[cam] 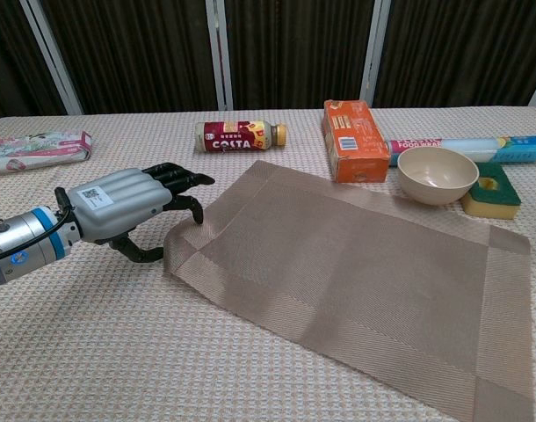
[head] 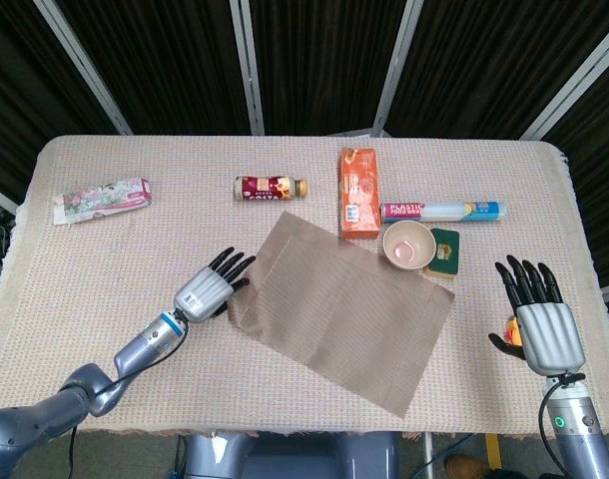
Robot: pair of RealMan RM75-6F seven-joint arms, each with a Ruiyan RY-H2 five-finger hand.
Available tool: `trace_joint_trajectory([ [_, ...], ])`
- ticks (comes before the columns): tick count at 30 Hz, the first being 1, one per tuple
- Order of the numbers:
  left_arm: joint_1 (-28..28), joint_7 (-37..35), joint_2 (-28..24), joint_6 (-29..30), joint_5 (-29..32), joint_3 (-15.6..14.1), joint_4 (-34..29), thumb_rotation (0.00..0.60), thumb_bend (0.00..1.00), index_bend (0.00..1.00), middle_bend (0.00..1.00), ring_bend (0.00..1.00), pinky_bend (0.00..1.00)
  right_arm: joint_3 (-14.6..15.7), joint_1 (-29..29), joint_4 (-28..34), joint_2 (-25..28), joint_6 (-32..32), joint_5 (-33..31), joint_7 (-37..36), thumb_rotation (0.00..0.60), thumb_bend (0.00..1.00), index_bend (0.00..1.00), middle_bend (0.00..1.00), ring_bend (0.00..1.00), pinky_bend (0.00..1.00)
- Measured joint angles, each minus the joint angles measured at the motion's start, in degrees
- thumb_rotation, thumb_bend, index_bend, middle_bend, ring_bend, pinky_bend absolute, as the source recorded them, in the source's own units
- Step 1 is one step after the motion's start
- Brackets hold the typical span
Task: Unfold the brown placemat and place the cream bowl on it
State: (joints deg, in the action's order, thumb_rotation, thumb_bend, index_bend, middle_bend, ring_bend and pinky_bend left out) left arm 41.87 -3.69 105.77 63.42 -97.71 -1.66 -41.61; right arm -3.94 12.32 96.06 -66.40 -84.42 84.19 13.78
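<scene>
Brown placemat (head: 339,311) lies spread over the middle of the table (head: 85,299), reaching toward the near edge; it looks essentially unfolded, though its left corner is lifted into a small ridge. Left hand (head: 207,294) sits at that corner, fingertips (cam: 196,212) touching the raised edge; whether the corner is pinched or only nudged, I cannot tell. Right hand (head: 542,324) hovers by the right edge with fingers spread, holding nothing. Cream bowl (head: 407,245) stands just off the mat's far-right edge, against the green sponge (head: 445,250). Judgement: unfolding nearly complete pending flattening; the bowl placement remains entirely undone.
</scene>
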Motion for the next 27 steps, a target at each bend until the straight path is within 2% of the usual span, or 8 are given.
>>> trace_joint_trajectory([
  [6, 0.69, 0.34, 0.24, -0.04, 0.37, 0.32, -0.8, 0.6, 0.47, 0.36, 0.0, 0.0, 0.0, -0.13, -0.3, 0.39, 0.3, -0.24, 0.53, -0.16, 0.6, 0.0, 0.0, 0.0, 0.0, 0.0],
  [8, 0.85, 0.38, 0.36, -0.08, 0.58, 0.48, -1.19, 0.6, 0.48, 0.43, 0.0, 0.0, 0.0, -0.12, -0.38, 0.5, 0.39, -0.29, 0.7, -0.22, 0.6, 0.0, 0.0, 0.0, 0.0, 0.0],
  [11, 1.03, 0.52, 0.5, -0.17, 0.97, 0.68, -1.91, 0.6, 0.48, 0.6, 0.0, 0.0, 0.0, -0.13, -0.5, 0.64, 0.55, -0.36, 1.09, -0.35, 0.6, 0.0, 0.0, 0.0, 0.0, 0.0],
  [13, 1.04, 0.56, 0.57, -0.13, 1.31, 0.81, -2.35, 0.6, 0.48, 0.66, 0.0, 0.0, 0.0, -0.16, -0.6, 0.7, 0.63, -0.49, 1.37, -0.45, 0.6, 0.0, 0.0, 0.0, 0.0, 0.0],
  [21, 0.46, 0.55, 0.2, 0.42, 1.98, 0.74, -3.54, 0.6, 0.48, 0.73, 0.0, 0.0, 0.0, -0.15, -1.06, 1.09, 1.0, -1.11, 2.53, -0.86, 0.6, 0.0, 0.0, 0.0, 0.0, 0.0],
  [27, -0.48, 1.48, -1.38, 1.09, 2.41, 0.46, -7.05, 0.6, 0.5, 0.75, 0.0, 0.0, 0.0, -0.27, -1.31, 1.36, 1.26, -1.31, 2.96, -1.13, 0.6, 0.0, 0.0, 0.0, 0.0, 0.0],
])
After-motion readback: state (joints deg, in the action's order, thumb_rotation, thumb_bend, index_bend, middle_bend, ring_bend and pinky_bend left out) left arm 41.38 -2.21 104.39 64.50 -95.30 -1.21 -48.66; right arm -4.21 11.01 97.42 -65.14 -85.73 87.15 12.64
